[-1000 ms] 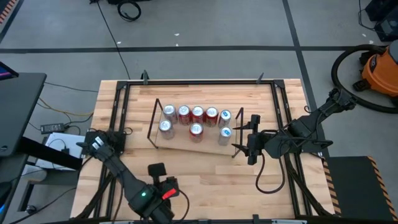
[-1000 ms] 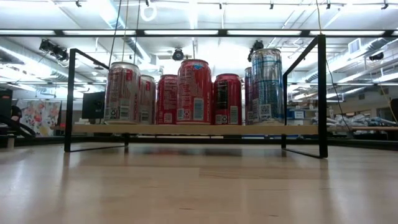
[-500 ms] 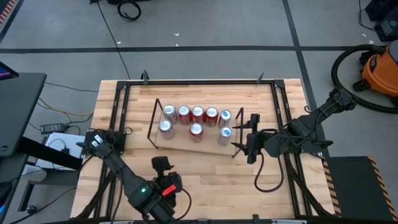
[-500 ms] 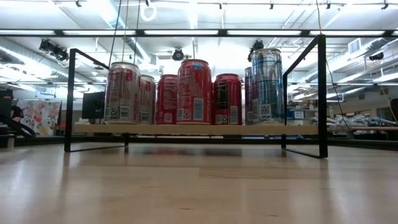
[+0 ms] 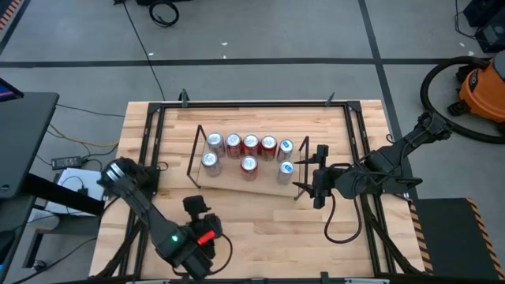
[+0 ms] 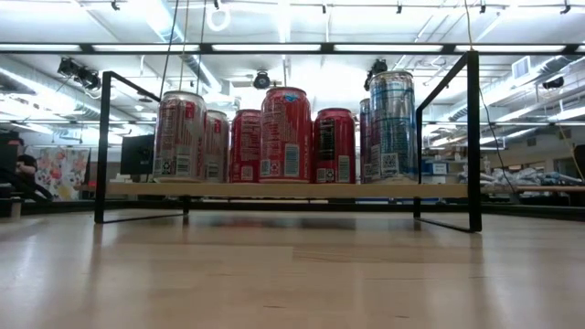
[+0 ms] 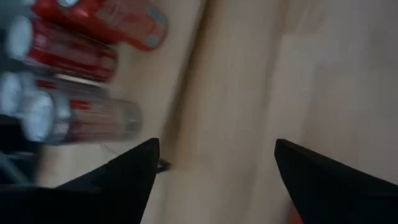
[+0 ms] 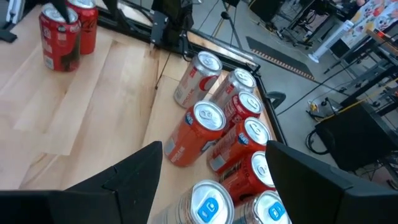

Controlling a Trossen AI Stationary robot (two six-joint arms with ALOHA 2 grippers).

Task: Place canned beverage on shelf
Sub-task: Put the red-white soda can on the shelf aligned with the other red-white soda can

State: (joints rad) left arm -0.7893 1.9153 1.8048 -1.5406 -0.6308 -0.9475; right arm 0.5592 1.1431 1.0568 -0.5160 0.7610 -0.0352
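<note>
The bench is a wide light-wood top with black rails, and both arms reach in over it. The shelf sits near its middle, a small wood board with black wire frames at its two short ends. In the high view eight cans stand upright on the shelf: a back row of five, with a silver one at the left end, three red ones and a blue-topped one at the right end, and a front row of three that are well apart, silver, red and blue-topped. The low view shows the red cans and a taller blue-and-silver can raised above the bench top on the board. The right end effector is just beside the shelf's right wire frame, its fingers spread wide and holding nothing, with the can tops below it. The left end effector hangs over the front part of the bench, well apart from the shelf, its fingers also wide and empty.
</note>
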